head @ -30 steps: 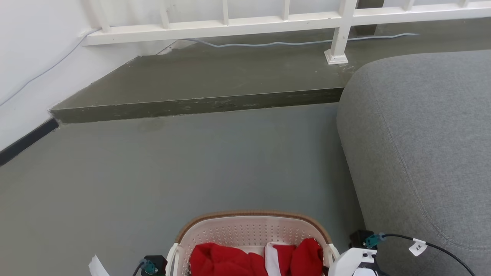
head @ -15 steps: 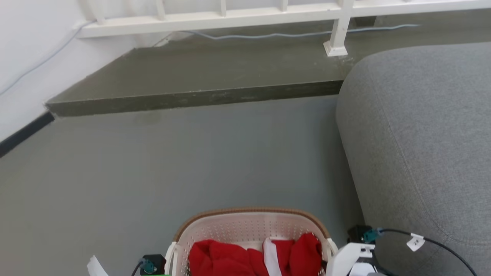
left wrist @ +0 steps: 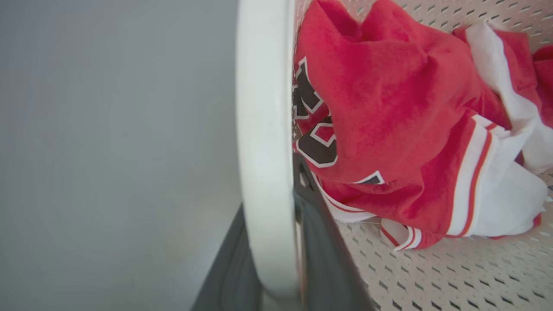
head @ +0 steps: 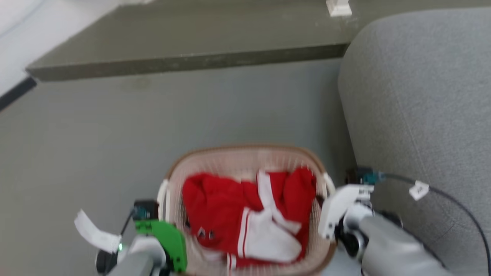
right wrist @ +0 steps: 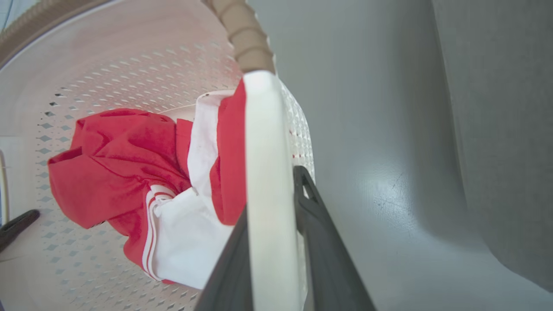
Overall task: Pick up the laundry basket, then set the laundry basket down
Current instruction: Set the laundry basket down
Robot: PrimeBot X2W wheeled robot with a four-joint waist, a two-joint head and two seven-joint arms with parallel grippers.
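The laundry basket point(head: 245, 150), cream with a brown rim, is at the lower middle of the head view, over grey floor beside the sofa. A red and white garment point(head: 245, 209) lies in it. My left gripper point(head: 165, 214) is shut on the basket's left white handle point(left wrist: 263, 129), which runs between its dark fingers point(left wrist: 322, 250). My right gripper point(head: 327, 205) is shut on the right white handle point(right wrist: 268, 172), clamped between its dark fingers point(right wrist: 317, 229). I cannot tell whether the basket's bottom touches the floor.
A grey sofa point(head: 414, 96) rises close to the basket's right side. A raised dark step point(head: 184, 61) crosses the floor ahead, with a white post foot point(head: 338, 7) on it. A white wall point(head: 15, 46) stands at the far left. Open floor point(head: 115, 126) lies ahead and left.
The head camera has tilted down, so the basket and both wrists now show higher and fuller in the picture. Both grippers stay on the handles.
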